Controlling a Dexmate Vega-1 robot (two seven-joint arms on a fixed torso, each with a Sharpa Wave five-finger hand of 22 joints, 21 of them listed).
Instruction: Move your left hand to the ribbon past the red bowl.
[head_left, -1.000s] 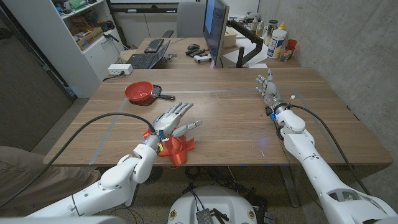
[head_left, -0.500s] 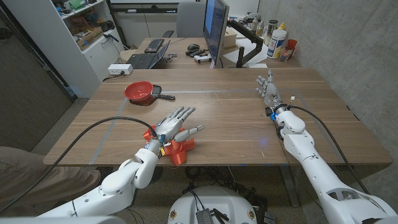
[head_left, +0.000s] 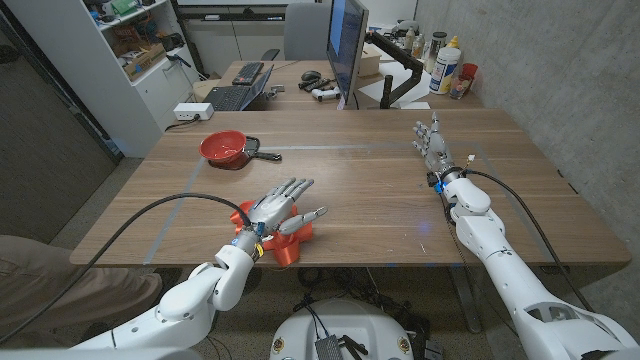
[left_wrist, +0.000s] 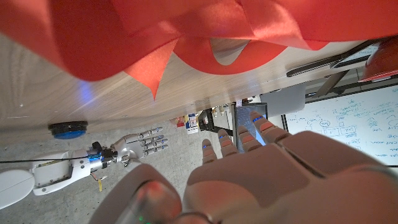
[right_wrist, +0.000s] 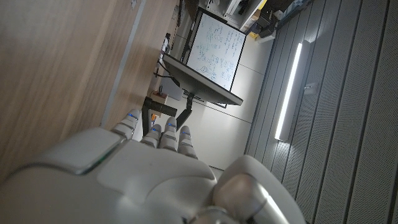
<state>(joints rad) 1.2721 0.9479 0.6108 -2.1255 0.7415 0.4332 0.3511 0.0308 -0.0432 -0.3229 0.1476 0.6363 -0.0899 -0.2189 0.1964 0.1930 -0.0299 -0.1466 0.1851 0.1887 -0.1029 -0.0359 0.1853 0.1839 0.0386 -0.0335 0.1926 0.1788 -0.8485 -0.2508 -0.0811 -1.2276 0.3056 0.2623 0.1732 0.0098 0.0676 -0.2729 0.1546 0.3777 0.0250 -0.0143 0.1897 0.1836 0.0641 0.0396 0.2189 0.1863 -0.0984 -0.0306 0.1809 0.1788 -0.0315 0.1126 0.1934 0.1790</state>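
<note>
Low in the head view, left of centre, the left hand hovers over the red ribbon with its fingers spread and holding nothing — the ribbon lies crumpled on the desk close to the near edge, partly covered by the hand. In the left wrist view the ribbon fills the upper part of the frame, its folds lying on the wood beneath the hand's palm and wrist.

Farther up and to the left in the head view sits the red bowl, well apart from the ribbon, with a dark handle pointing toward the middle of the frame.

On the right side of the head view the right hand is held above the desk — fingers extended, slightly apart, gripping nothing. Beyond the desk's far edge stands a monitor.
</note>
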